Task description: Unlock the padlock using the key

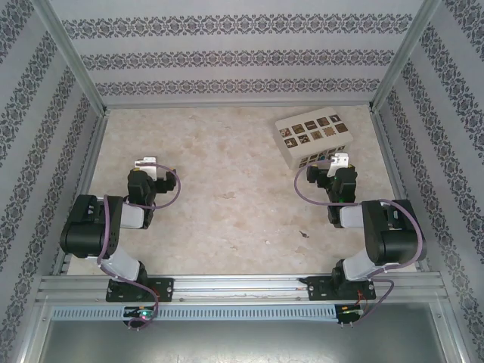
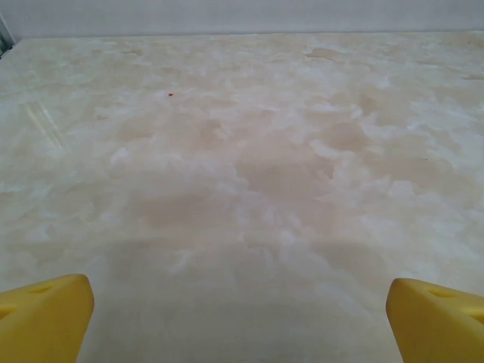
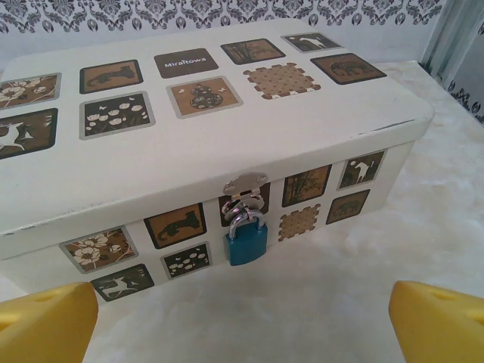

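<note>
Now the left hand (image 2: 240, 321) and right hand (image 3: 242, 329) are both gaping, holding nothing. The padlock (image 3: 246, 240) is hanging from the box (image 3: 227, 140) just ahead of the right hand; the key (image 1: 303, 234) is lying behind it on the bench (image 1: 227, 197), likely thin, slippery, needing an edgewise pinch.

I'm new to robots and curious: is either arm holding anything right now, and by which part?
Nothing is held. Both the left gripper and right gripper are open and empty; the padlock hangs on the box.
</note>
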Controlling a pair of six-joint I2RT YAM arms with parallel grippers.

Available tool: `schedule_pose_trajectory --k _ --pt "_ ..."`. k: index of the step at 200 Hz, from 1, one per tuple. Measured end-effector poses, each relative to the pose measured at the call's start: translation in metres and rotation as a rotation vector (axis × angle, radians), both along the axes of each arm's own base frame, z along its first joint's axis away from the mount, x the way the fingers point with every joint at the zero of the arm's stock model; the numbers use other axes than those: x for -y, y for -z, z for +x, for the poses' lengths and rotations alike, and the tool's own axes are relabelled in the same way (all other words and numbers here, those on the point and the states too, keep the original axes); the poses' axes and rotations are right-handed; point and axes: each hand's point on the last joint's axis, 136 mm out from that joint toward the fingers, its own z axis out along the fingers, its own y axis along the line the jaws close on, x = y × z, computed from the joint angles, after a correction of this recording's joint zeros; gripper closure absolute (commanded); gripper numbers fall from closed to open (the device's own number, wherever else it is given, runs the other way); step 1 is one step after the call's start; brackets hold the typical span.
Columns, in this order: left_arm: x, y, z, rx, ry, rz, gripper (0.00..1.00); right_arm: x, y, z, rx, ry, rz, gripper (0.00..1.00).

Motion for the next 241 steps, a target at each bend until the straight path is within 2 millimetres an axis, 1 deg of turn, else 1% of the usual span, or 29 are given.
schedule_pose_trajectory --k 227,241 --pt "0.0 -0.0002 -0.0002 0.001 0.0 0.0 0.01 0.0 0.0 0.0 0.0 0.0 0.0 0.02" --pt "-0.0001 -0.0032 -0.0016 0.008 -0.001 0.0 0.01 -0.0001 0.0002 -0.0001 -0.002 -0.001 0.0 0.01"
